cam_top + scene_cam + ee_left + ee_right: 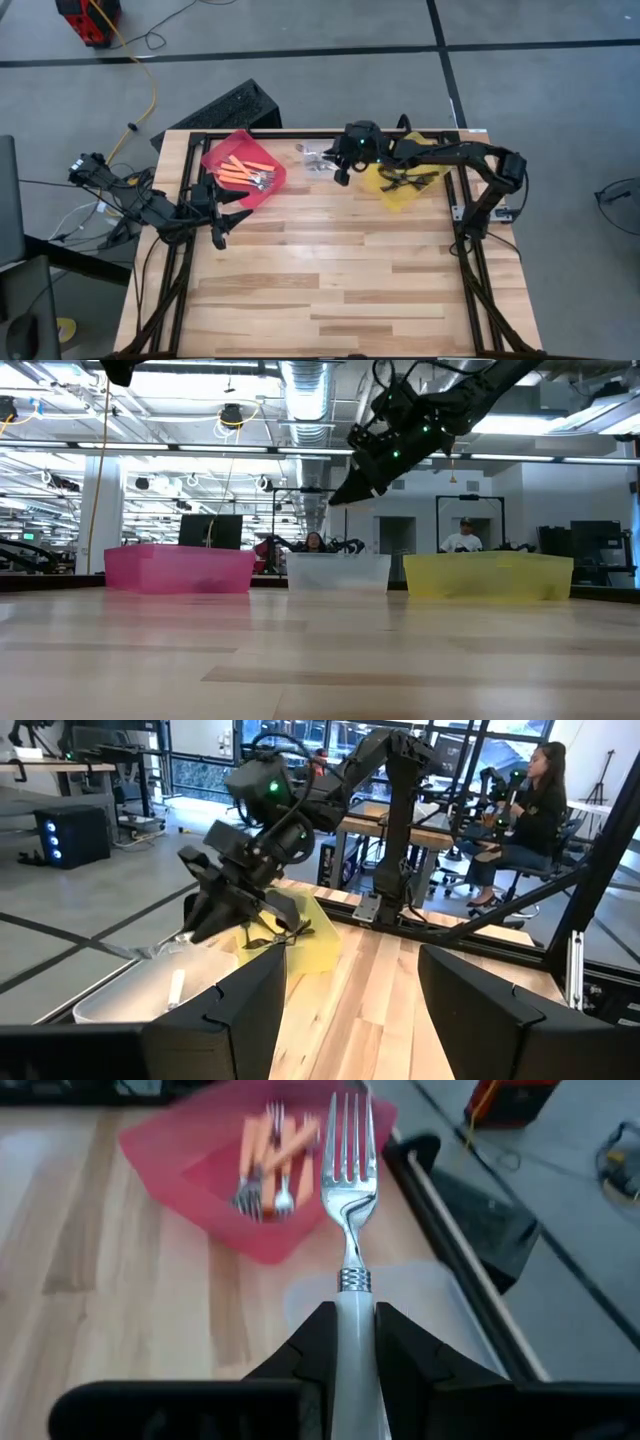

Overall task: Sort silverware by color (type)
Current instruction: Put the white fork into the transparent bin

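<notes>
the right gripper (347,1342) is clamped on a silver fork (347,1210), its two dark fingers pressed against the white handle on either side, with the tines sticking straight out past the fingertips. in the high view this gripper (343,172) hangs at the far side of the table (340,290), over the clear bin (318,160), which sits between the red bin (243,169) on the left and the yellow bin (400,184) on the right. the low view shows the right gripper (345,492) up in the air above the clear bin (338,573), well clear of its rim, and the fork cannot be made out there.

the orange-handled forks (247,173) lie in a loose heap inside the red bin, silver heads pointing right in the high view; the right wrist view shows the same forks (270,1162) in the red bin (220,1190) beyond the held fork. some dark forks (405,180) lie in the yellow bin. pale cutlery (314,158) sits in the clear bin, too small to count.

the left gripper (219,236) waits high at the left side of the table, near the red bin's near edge, with its fingers spread apart. its wrist view looks between its own fingers (245,1010) across the table to the right arm, with a seated person (520,820) in the room beyond.
</notes>
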Controlling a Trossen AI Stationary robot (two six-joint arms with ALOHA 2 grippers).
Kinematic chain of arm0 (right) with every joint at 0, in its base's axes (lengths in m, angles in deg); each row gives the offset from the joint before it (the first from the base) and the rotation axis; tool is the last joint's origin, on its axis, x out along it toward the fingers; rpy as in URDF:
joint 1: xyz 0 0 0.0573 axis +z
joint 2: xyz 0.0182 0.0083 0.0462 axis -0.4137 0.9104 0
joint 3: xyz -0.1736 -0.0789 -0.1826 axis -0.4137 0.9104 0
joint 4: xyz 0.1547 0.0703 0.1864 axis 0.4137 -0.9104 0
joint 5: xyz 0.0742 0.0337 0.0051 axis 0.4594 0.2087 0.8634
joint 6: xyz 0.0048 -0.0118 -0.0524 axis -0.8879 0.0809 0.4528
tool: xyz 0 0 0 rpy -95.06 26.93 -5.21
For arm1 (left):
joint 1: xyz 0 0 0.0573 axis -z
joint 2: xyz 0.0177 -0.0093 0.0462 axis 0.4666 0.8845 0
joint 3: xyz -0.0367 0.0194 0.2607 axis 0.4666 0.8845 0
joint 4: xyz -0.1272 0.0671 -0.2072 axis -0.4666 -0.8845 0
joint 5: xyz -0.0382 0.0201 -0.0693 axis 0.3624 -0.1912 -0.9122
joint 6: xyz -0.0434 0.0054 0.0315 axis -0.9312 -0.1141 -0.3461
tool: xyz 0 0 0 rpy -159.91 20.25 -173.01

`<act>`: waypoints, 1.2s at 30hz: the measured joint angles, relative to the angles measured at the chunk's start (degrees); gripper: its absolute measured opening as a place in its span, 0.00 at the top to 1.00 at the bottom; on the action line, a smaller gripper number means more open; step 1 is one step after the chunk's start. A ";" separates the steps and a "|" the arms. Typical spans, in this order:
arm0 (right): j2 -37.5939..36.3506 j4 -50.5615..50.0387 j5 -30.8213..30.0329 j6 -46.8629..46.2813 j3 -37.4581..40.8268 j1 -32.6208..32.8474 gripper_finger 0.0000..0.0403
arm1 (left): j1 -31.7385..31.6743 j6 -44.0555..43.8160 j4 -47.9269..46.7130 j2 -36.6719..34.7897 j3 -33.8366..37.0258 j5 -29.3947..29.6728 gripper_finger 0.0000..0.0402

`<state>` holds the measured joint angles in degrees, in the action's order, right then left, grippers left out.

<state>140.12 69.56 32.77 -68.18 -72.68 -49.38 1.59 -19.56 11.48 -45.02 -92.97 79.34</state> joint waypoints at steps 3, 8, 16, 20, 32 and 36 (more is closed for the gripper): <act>0.52 -1.05 0.74 0.02 0.56 -1.42 0.81 | 0.00 0.16 -0.07 0.00 0.00 -0.02 0.47; 1.67 -2.32 1.62 -0.26 1.59 -4.10 0.81 | 0.02 0.09 -1.11 0.02 0.00 -0.02 0.47; 4.41 -0.33 4.57 0.06 1.48 -7.21 0.81 | 0.01 -0.13 -0.92 0.01 0.00 -0.02 0.47; 6.75 1.83 5.80 -0.31 1.51 -8.53 0.81 | 0.00 -0.15 -0.87 0.00 0.00 0.00 0.47; 9.89 1.92 7.22 -1.93 1.46 -9.79 0.81 | 0.02 -0.27 -0.83 0.02 0.00 -0.02 0.47; 9.89 1.89 7.27 -1.95 1.46 -10.20 0.81 | 0.02 -0.73 -0.81 0.02 0.00 -0.02 0.47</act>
<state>150.01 71.45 40.04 -70.13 -71.21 -59.58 1.62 -20.29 10.67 -44.99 -92.97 79.31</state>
